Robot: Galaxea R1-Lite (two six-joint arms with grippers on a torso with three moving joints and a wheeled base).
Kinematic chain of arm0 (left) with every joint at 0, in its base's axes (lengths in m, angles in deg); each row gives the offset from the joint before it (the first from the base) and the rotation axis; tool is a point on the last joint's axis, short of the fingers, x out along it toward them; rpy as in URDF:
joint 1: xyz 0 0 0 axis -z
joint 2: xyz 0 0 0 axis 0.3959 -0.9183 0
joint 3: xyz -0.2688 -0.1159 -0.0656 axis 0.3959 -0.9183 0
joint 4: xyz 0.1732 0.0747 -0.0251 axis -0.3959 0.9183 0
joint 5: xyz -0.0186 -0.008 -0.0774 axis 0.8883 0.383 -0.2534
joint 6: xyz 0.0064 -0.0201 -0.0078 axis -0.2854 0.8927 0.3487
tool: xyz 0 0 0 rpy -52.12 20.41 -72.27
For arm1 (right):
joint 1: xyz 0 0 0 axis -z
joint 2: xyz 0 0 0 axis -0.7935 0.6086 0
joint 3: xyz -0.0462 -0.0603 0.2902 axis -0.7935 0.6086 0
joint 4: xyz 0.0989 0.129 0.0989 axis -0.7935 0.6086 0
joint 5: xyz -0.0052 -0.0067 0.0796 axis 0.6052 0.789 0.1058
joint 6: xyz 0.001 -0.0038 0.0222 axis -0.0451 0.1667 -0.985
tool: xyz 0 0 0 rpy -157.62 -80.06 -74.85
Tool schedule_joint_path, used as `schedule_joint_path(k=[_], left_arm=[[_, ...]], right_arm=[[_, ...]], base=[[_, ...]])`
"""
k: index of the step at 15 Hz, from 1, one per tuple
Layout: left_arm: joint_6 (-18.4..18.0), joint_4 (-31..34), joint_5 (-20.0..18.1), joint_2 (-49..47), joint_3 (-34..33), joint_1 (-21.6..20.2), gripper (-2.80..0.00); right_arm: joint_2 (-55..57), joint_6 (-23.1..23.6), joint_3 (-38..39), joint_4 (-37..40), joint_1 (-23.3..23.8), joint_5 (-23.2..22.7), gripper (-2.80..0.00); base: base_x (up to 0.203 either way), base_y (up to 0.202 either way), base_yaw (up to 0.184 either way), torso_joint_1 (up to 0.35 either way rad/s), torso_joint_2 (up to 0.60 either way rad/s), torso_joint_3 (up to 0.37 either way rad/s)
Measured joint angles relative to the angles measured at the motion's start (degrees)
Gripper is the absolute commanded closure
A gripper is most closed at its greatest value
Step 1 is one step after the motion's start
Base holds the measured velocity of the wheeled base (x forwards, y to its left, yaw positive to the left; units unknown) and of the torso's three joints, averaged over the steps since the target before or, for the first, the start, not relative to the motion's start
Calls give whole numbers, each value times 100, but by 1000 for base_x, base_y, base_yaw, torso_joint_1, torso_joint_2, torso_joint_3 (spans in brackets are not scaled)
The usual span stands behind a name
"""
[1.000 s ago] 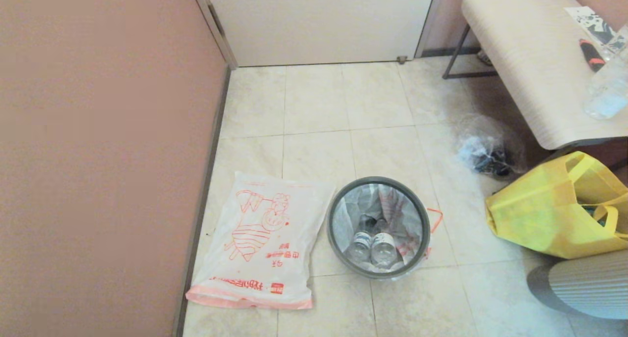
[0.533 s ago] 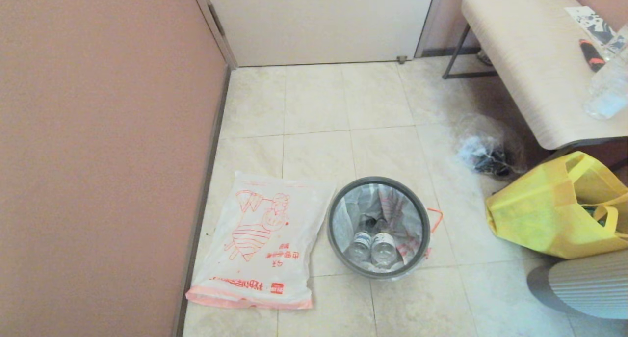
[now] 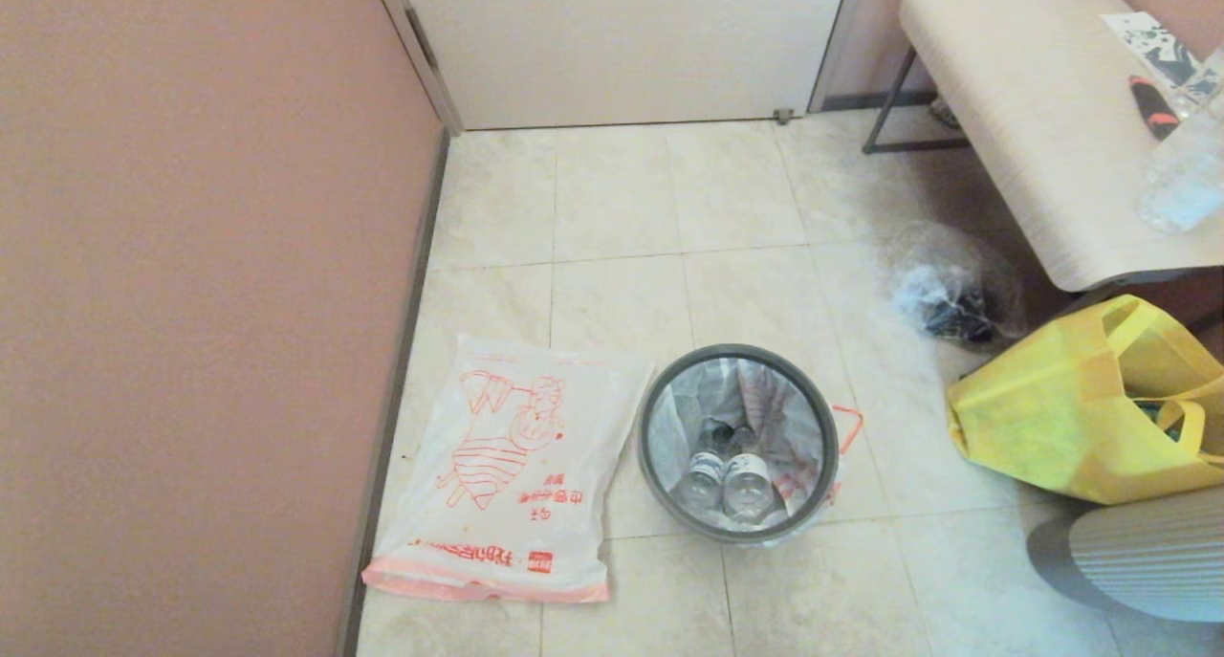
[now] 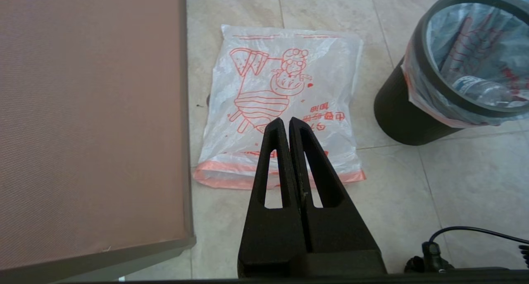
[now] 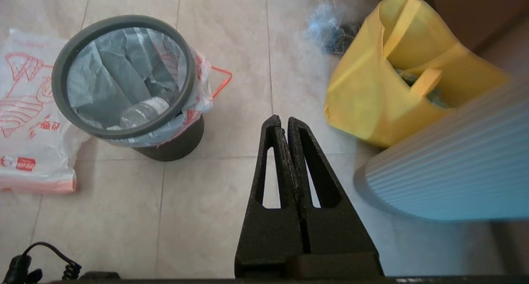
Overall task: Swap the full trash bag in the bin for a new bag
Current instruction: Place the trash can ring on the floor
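While the full trash bag point(image 3: 736, 447) sits inside the bin point(image 3: 738, 535) under its grey hoop, both end effectors, left point(image 4: 288, 122) and right point(image 5: 280, 122), hang closed and empty above the floor. Lifting the hoop first should free the bag; the new bag point(image 3: 507, 466) lies flat just beside.

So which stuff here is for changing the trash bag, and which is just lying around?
For the job: bin; full trash bag inside it; new bag flat on the floor beside it.
Lying about: yellow tote; crumpled clear plastic; table.
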Motion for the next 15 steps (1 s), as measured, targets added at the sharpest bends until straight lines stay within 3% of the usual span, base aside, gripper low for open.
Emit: schedule_joint_path(k=[4, 8, 12, 15], left_arm=[[1, 0, -2, 0, 0, 0, 0], [-4, 0, 0, 0, 0, 0, 0], [-2, 0, -2, 0, 0, 0, 0], [0, -1, 0, 0, 0, 0, 0]], right_arm=[[1372, 351, -1231, 33, -24, 1, 0], [3443, 470, -2314, 33, -65, 67, 0], [5923, -6, -3494, 24, -459, 290, 0], [7740, -594, -4443, 28, -982, 836, 0]], base=[[0, 0, 0, 0, 0, 0], [0, 0, 0, 0, 0, 0], [0, 0, 0, 0, 0, 0], [0, 0, 0, 0, 0, 0]])
